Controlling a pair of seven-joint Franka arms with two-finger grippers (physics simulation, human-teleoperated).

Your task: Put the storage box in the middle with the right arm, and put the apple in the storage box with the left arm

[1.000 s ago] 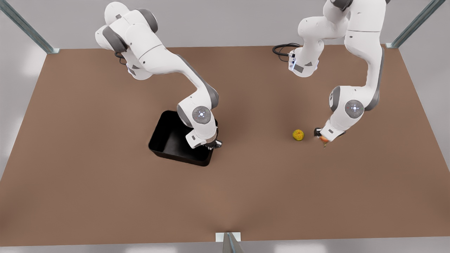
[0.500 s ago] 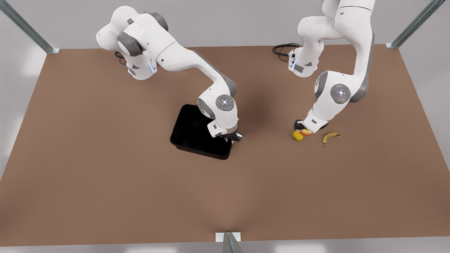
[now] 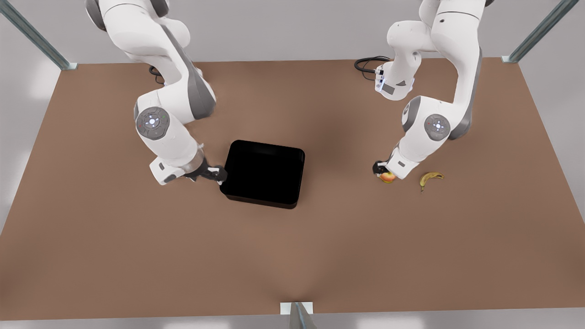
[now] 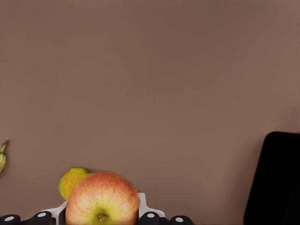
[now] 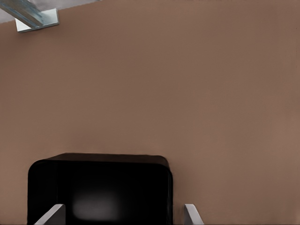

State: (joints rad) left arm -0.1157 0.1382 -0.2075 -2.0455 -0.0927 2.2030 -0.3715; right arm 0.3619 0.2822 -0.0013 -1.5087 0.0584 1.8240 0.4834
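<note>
The storage box, a low black tub with rounded corners, sits at the centre of the front view on the brown table, with the right gripper spread wide at its left wall. Right of centre, the left gripper is clamped on the red-and-yellow apple, with a banana nearby. The left wrist view adds the apple's stem pit, a yellow-green fruit just beside it, and a corner of the box.

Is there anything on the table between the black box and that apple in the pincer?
Nothing: in the front view, bare brown table runs from the storage box to the apple.
</note>
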